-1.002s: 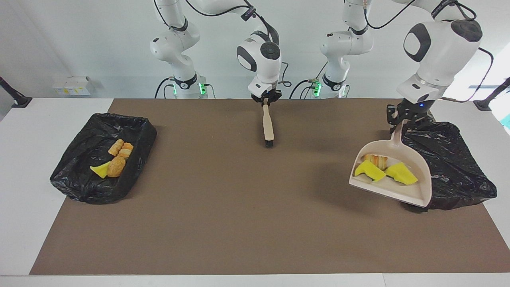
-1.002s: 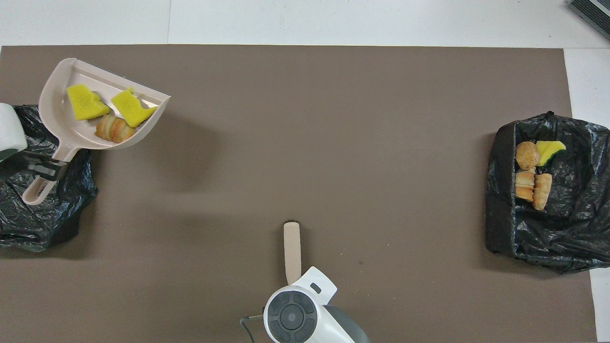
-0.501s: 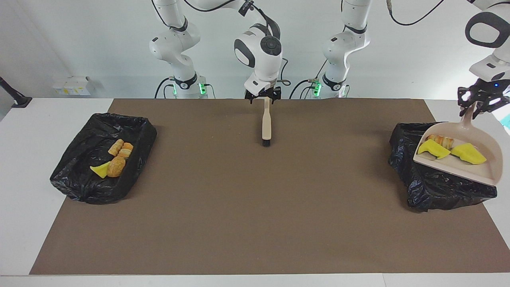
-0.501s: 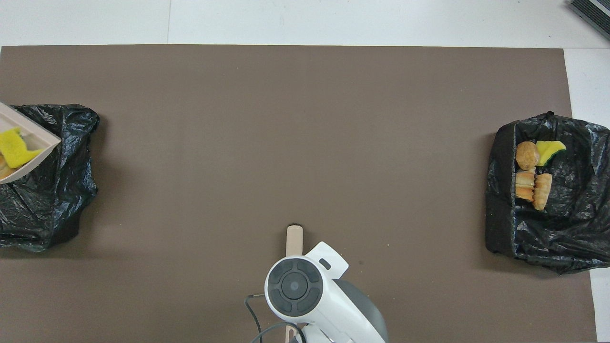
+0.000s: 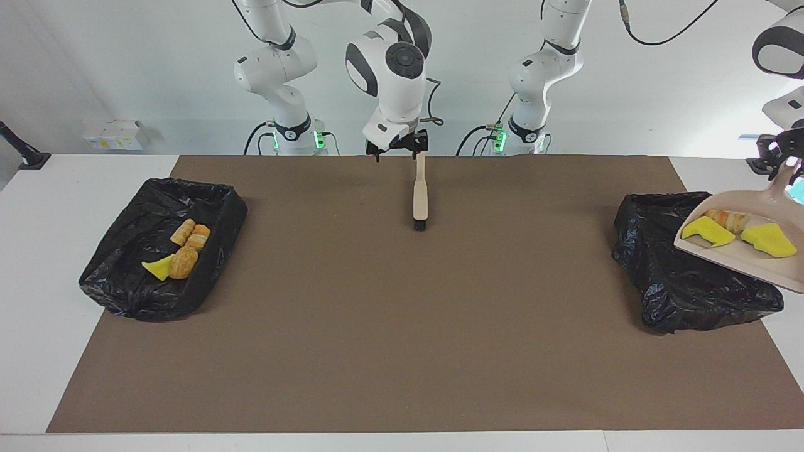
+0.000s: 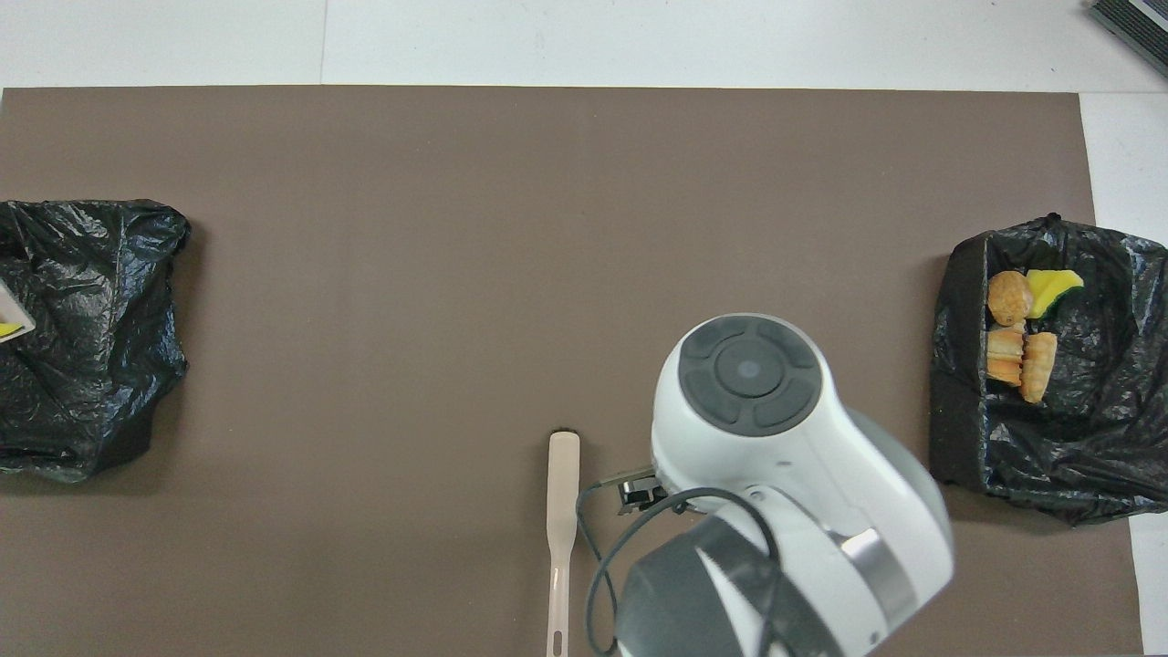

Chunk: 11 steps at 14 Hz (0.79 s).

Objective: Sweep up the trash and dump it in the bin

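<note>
While the right arm moves at the robots' edge of the desk (image 5: 402,351), the right claw (image 5: 402,149) hangs wide and holds nothing, high up and off to the side of the brush (image 5: 419,198). Brush lies flat on the brown mat, bristles pointing away from the robots.

Left claw (image 5: 781,164) is clamped narrow on the handle of the dustpan (image 5: 741,267), up in the air over the black-bagged bin (image 5: 666,282) at the left arm's end. Pan is roughly level, lip slightly low.

Trash in the pan: two yellow sponge chunks (image 5: 706,231) and one bread piece (image 5: 727,219). Four more scraps already sit in the other bin (image 5: 125,282) at the right arm's end.

Handling, my read: scraps are light and soft, loose on smooth plastic, so they should slide the moment the pan tips. Sponge may bounce or catch. Pan looks stiff and light; the handle is the right hold. Bag is limp, so tip with the lip well inside the rim.
</note>
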Motion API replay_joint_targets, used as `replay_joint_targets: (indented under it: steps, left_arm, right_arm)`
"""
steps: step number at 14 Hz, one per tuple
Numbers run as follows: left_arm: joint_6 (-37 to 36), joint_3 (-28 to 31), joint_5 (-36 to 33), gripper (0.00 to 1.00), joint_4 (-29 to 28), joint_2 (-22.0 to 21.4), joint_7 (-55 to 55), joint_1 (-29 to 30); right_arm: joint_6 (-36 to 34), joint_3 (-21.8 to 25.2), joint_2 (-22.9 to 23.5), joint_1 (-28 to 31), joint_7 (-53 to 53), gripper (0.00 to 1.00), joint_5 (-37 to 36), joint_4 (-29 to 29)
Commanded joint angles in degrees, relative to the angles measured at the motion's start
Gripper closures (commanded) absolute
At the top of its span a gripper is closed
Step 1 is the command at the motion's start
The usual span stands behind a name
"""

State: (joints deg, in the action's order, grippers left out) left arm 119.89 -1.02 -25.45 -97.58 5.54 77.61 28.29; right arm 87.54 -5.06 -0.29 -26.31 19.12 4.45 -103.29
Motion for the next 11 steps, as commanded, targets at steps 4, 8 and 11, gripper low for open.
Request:
replay_joint_targets:
  steps: [4, 8, 11]
  left_arm:
    - [0.43, -0.74, -14.50, 1.00, 1.16, 0.61, 7.90, -3.58]
    - [-1.24, -0.83, -26.28, 1.00, 1.42, 0.44, 7.99, -7.80]
    - [-3.95, -0.91, -35.87, 1.00, 2.21, 0.44, 7.99, -11.75]
  right_arm:
    - [-7.64, 0.13, 0.38, 12.14, -22.07, 0.00, -4.09, 9.59]
    - [-7.30, 0.39, 0.47, 18.21, -30.37, 0.00, -7.96, 11.00]
    - [-4.58, 0.57, 0.99, 22.42, -30.63, 0.00, -10.51, 12.94]
